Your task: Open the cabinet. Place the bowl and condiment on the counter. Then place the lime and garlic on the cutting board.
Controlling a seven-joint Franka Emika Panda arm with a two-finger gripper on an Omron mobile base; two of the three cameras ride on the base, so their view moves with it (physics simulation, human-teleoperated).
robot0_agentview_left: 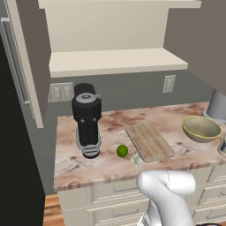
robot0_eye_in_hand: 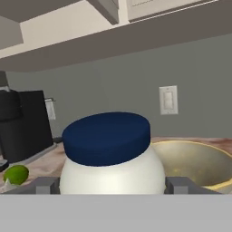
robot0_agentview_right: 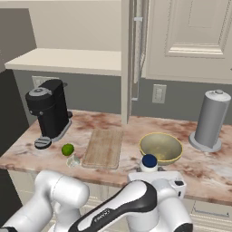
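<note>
A simulated kitchen. The cabinet (robot0_agentview_right: pixel 190 38) stands open, its shelves bare. The bowl (robot0_agentview_right: pixel 161 147) sits on the counter (robot0_agentview_right: pixel 213 170), beside the board (robot0_agentview_right: pixel 103 147). In the hand view, the jar (robot0_eye_in_hand: pixel 111 156) sits between the two fingers (robot0_eye_in_hand: pixel 45 185), one on each side at its shoulder, close enough to be clamping it, probably while setting it down in front of the bowl. The lime (robot0_agentview_right: pixel 68 149) and garlic (robot0_agentview_right: pixel 73 160) lie on the counter just left of the board, not yet on it.
</note>
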